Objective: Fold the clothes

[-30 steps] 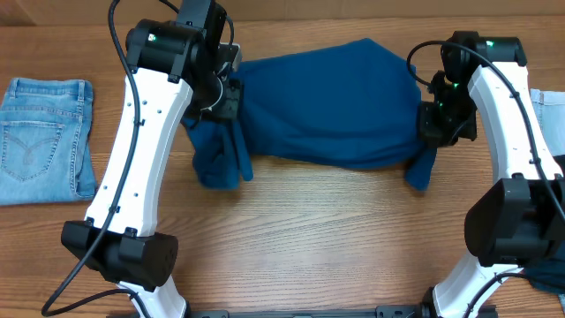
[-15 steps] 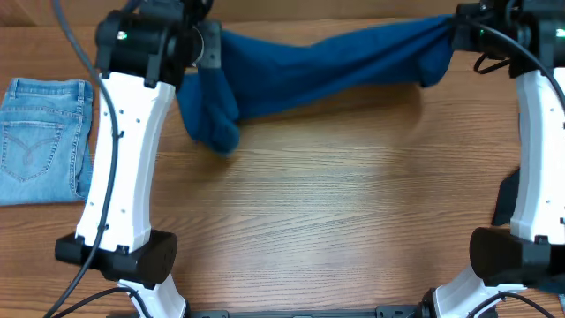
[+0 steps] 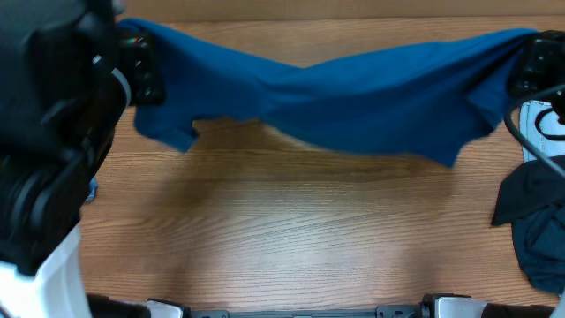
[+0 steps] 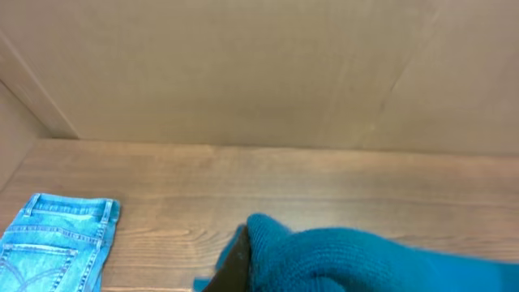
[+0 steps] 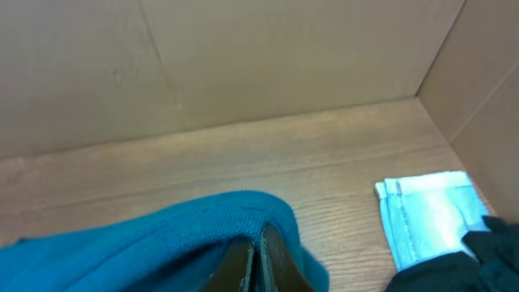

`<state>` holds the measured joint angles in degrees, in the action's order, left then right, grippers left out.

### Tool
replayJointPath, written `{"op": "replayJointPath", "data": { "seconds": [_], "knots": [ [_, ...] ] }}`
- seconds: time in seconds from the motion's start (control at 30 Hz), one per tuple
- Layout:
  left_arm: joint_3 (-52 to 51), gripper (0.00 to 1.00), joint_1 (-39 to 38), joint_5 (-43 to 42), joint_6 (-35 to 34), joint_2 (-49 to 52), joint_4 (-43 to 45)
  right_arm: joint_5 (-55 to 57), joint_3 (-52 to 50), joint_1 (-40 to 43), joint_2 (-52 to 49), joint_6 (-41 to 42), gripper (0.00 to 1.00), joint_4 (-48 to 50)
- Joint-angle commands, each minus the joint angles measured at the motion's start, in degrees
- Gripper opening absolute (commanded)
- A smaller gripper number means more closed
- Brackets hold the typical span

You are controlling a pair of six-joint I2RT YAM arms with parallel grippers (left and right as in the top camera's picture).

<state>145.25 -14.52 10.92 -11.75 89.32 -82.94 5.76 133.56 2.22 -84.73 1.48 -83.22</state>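
GARMENT: blue shirt [image 3: 353, 97] hung above table [image 3: 291, 238], long axis left-right | JAWS: left jaws closed on left end, right jaws closed on right end | NEARER ARM: neither

I see shirt [image 3: 353, 97] strung along desk's [image 3: 291, 230] far edge, left tool [image 4: 235, 268] to right tool [image 5: 253, 259]. Jeans [image 4: 57, 243] at left edge; folded cloth [image 5: 426, 215] at right edge, crumpled garment [image 3: 534, 225] before it.

The wooden table [image 3: 291, 238] bears jeans [image 4: 57, 243], a pale folded cloth [image 5: 426, 215] and a dark garment [image 3: 534, 221].
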Motion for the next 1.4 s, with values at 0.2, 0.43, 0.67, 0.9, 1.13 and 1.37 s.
{"op": "replayJointPath", "data": {
  "seconds": [0.2, 0.43, 0.67, 0.9, 1.13, 1.37],
  "knots": [
    [1.14, 0.04, 0.68, 0.02, 0.02, 12.83, 4.04, -0.96, 1.14, 0.11, -21.40, -6.54, 0.04, 4.87],
    [1.16, 0.04, 6.84, -4.57, 1.75, 31.63, 28.06, -7.41, 1.29, -0.28, -36.17, -6.60, 0.04, 27.02],
    [6.86, 0.04, 11.17, -5.31, 2.80, 25.03, 43.65, -6.95, 19.54, 0.15, -33.31, -5.81, 0.04, 26.34],
    [6.32, 0.04, 11.06, -21.22, 1.86, 24.20, 8.33, -0.24, 19.41, 0.17, -34.93, -6.23, 0.04, -5.86],
    [3.06, 0.04, 8.85, -25.16, 3.65, 32.15, -13.88, -1.75, -1.33, 0.17, -34.99, -4.28, 0.04, -13.84],
    [-12.09, 0.04, 7.63, -24.48, 4.07, 33.22, -13.88, -2.21, -22.05, 1.60, -34.99, -0.72, 0.04, -12.70]
  ]
}}
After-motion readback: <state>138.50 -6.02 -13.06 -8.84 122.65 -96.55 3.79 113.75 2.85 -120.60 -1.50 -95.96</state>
